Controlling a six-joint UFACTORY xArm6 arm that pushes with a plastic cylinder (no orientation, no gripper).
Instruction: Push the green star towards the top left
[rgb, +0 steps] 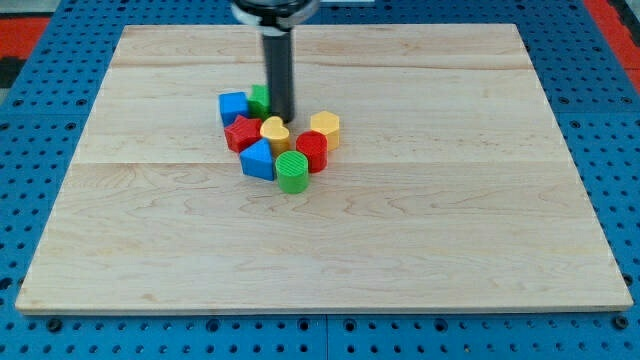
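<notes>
Pale wooden worktop (420, 230), planked grain, on blue pegboard. Blocks clustered left of centre, smooth moulded plastic. Left to right: blue cube (233, 106); red star (241, 132); blue wedge (258, 160); green star (259, 98), mostly hidden behind the rod, at the cluster's top; yellow heart (275, 131); ribbed green cylinder (293, 172); red cylinder (312, 150); yellow hexagonal block. No hand: a rod, my tip (283, 119) just right of the green star.

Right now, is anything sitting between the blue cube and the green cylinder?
Yes. In the camera view, the red star and the blue wedge lie between the blue cube and the green cylinder, all packed together.
</notes>
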